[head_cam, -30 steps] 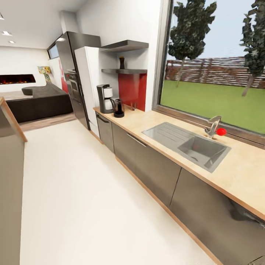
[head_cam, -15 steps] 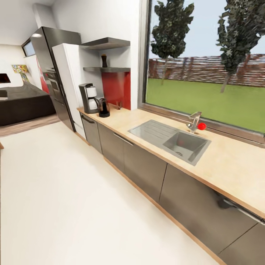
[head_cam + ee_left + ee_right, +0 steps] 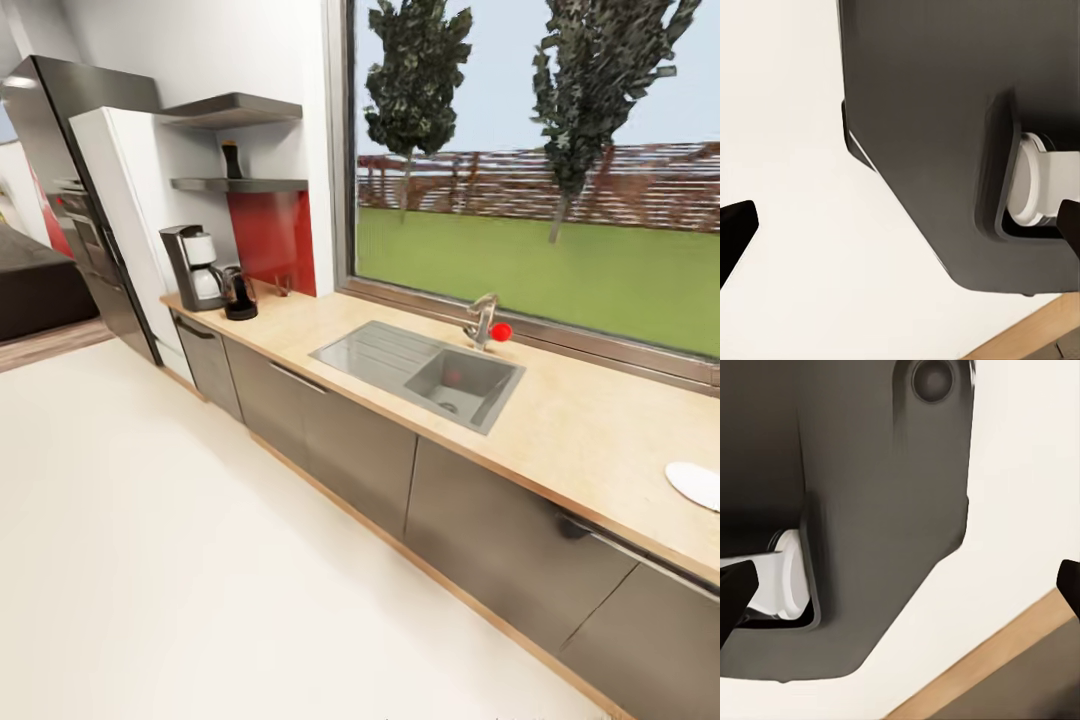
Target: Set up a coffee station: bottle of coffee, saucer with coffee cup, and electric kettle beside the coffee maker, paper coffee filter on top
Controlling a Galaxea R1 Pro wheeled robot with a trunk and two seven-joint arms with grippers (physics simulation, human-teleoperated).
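Observation:
The dark coffee maker (image 3: 194,266) stands at the far left end of the wooden countertop (image 3: 560,430). A black electric kettle (image 3: 238,296) sits right beside it. A dark bottle of coffee (image 3: 232,160) stands on the lower wall shelf (image 3: 240,185) above them. A flat white round thing (image 3: 697,485), saucer or filter I cannot tell, lies on the counter at the right edge. My left gripper (image 3: 900,232) and right gripper (image 3: 900,589) both hang open above the pale floor, beside my own dark base, with nothing between their fingers.
A steel sink (image 3: 425,368) with a faucet (image 3: 482,320) and a red knob (image 3: 501,331) is set in the counter under the big window. Grey cabinet fronts (image 3: 360,450) run below. A fridge (image 3: 85,230) stands at the far left, with pale floor (image 3: 180,560) in front.
The head view has swung to the right, so the counter and coffee maker slid left in the picture. The white round thing came into view at the right edge.

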